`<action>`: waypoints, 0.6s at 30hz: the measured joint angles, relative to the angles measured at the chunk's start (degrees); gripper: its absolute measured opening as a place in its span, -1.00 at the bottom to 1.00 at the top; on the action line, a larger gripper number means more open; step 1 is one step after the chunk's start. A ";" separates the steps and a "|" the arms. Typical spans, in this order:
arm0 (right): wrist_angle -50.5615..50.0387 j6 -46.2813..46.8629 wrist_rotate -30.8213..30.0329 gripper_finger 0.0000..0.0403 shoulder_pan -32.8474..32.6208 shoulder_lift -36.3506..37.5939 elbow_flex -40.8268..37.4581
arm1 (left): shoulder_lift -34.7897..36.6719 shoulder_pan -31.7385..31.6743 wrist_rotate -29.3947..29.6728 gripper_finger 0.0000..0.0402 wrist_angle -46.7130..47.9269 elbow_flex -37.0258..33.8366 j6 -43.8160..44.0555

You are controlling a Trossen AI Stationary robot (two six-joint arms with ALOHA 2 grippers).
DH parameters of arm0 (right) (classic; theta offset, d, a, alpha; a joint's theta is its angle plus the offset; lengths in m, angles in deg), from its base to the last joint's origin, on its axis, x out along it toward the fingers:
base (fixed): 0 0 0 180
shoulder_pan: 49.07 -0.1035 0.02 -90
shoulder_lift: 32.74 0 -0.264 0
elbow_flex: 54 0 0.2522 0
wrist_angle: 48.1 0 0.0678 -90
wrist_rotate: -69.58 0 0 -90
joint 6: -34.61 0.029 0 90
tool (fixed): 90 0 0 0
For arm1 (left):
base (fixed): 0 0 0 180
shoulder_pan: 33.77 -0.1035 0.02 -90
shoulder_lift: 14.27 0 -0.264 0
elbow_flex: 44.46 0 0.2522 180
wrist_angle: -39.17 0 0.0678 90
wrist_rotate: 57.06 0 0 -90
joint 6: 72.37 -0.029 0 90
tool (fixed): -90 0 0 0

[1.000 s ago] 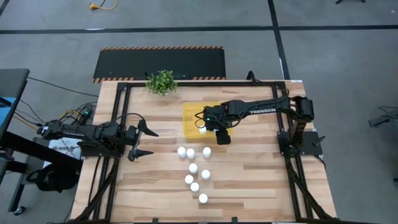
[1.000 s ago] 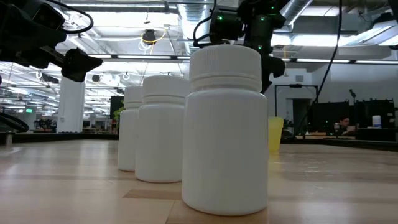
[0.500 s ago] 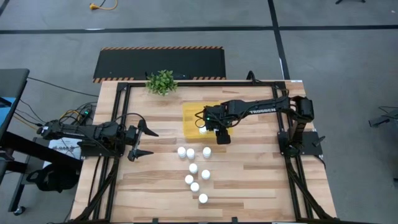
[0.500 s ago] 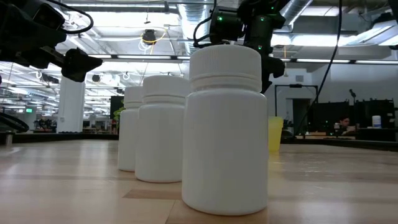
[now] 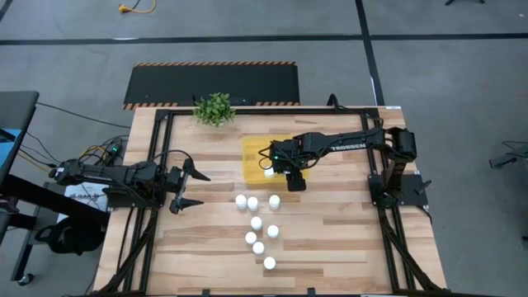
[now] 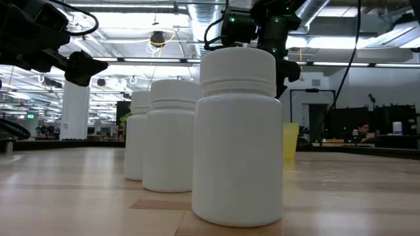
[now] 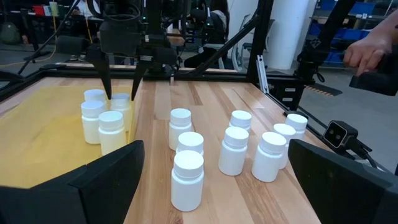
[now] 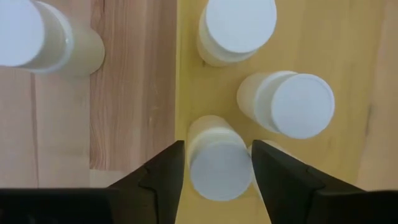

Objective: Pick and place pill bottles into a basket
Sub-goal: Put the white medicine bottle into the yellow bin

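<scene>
- Four bottles (image 8: 221, 167) stand in the yellow tray (image 5: 254, 150); eight more (image 5: 257, 223) stand loose on the table (image 5: 330, 239), on the near side of the right gripper.
- Right gripper (image 8: 217, 163) hangs over the tray's near edge, its fingers straddling one bottle standing in the tray; whether they touch it cannot be told.
- Left gripper (image 5: 188, 186) waits wide open and empty, well apart from the tray.
- Nothing has moved since the earlier frames.
</scene>
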 joint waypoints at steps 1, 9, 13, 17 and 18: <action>0.00 0.01 0.00 -0.12 0.00 0.06 0.00 | 0.01 0.01 0.01 0.92 0.00 -0.01 -0.03; -1.42 1.77 0.17 -0.12 -0.41 2.12 2.32 | 0.00 0.02 0.00 0.92 0.00 0.00 -0.03; -1.13 2.91 0.26 -0.12 -2.86 6.55 2.57 | 0.00 0.02 0.02 0.92 0.00 -0.01 0.46; -1.02 6.76 0.40 -0.13 -6.76 10.91 2.58 | 0.00 0.00 0.02 0.92 0.00 0.00 -0.03; -0.77 7.83 0.42 -0.13 -7.98 11.81 2.58 | 0.02 0.00 0.03 0.92 0.00 -0.01 -0.01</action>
